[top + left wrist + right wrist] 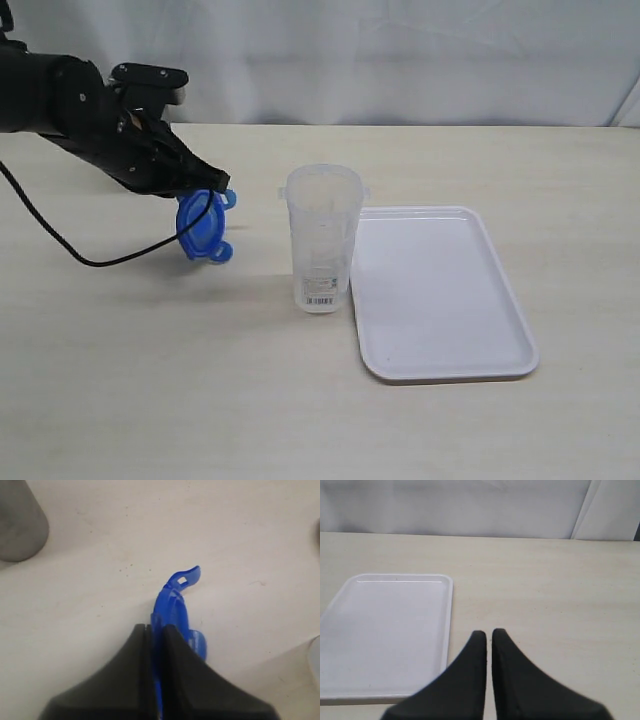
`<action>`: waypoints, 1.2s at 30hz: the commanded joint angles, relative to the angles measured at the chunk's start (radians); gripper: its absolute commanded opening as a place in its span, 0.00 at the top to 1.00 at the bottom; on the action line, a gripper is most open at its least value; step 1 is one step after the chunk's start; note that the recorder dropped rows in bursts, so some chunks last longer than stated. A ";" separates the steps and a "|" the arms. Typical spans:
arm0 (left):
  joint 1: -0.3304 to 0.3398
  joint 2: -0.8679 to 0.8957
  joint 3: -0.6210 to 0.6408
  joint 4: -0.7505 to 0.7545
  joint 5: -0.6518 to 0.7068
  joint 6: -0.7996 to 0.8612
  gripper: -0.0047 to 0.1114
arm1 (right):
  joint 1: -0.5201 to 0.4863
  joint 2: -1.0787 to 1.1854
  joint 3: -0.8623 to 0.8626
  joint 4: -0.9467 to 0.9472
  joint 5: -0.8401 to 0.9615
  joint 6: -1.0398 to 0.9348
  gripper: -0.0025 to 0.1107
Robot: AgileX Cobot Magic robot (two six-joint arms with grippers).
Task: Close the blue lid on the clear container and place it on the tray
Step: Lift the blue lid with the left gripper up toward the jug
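Observation:
The blue lid (203, 227) hangs on edge just above the table, left of the clear container (322, 238). My left gripper (212, 184) is shut on the lid's upper rim. In the left wrist view the lid (176, 597) sticks out edge-on from between the black fingers (135, 675). The container stands upright and open-topped, with its barcode label low on the front. Directly to its right lies the white tray (440, 292), also seen from the right wrist as the tray (385, 630). My right gripper (489, 634) is shut with nothing in it, hovering over bare table beside the tray. It is out of the exterior view.
A grey metal cup (17, 522) shows at the edge of the left wrist view. A black cable (90, 255) loops over the table under the left arm. A pale curtain backs the table.

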 commanded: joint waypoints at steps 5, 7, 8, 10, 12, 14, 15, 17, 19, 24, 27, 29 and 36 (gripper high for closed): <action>-0.004 -0.139 0.003 0.041 0.016 0.016 0.96 | 0.002 -0.004 0.002 0.000 -0.003 0.000 0.94; -0.004 -0.171 0.003 0.039 0.011 0.050 0.96 | 0.002 -0.004 0.002 0.000 -0.003 0.000 0.94; -0.004 -0.182 0.003 0.039 0.006 0.066 0.96 | 0.002 -0.004 0.002 0.000 -0.003 0.000 0.94; -0.004 -0.209 0.003 0.039 -0.008 0.119 0.96 | 0.002 -0.004 0.002 0.000 -0.003 0.000 0.94; -0.004 -0.231 0.003 0.039 -0.030 0.163 0.96 | 0.002 -0.004 0.002 0.000 -0.003 0.000 0.94; -0.009 -0.245 0.003 0.037 -0.053 0.198 0.96 | 0.002 -0.004 0.002 0.000 -0.003 0.000 0.94; -0.009 -0.254 0.003 0.037 -0.075 0.222 0.96 | 0.002 -0.004 0.002 0.000 -0.003 0.000 0.94; -0.017 -0.261 0.003 0.039 -0.112 0.249 0.96 | 0.002 -0.004 0.002 0.000 -0.003 0.000 0.94; -0.028 -0.264 0.003 0.039 -0.154 0.270 0.96 | 0.002 -0.004 0.002 0.000 -0.003 0.000 0.94; -0.095 -0.263 0.003 0.041 -0.240 0.397 0.96 | 0.002 -0.004 0.002 0.000 -0.003 0.000 0.94; -0.142 -0.263 0.003 0.041 -0.286 0.497 0.96 | 0.002 -0.004 0.002 0.000 -0.003 0.000 0.94; -0.171 -0.263 0.003 0.041 -0.316 0.574 0.96 | 0.002 -0.004 0.002 0.000 -0.003 0.000 0.94; -0.252 -0.263 0.003 0.041 -0.357 0.781 0.96 | 0.002 -0.004 0.002 0.000 -0.003 0.000 0.94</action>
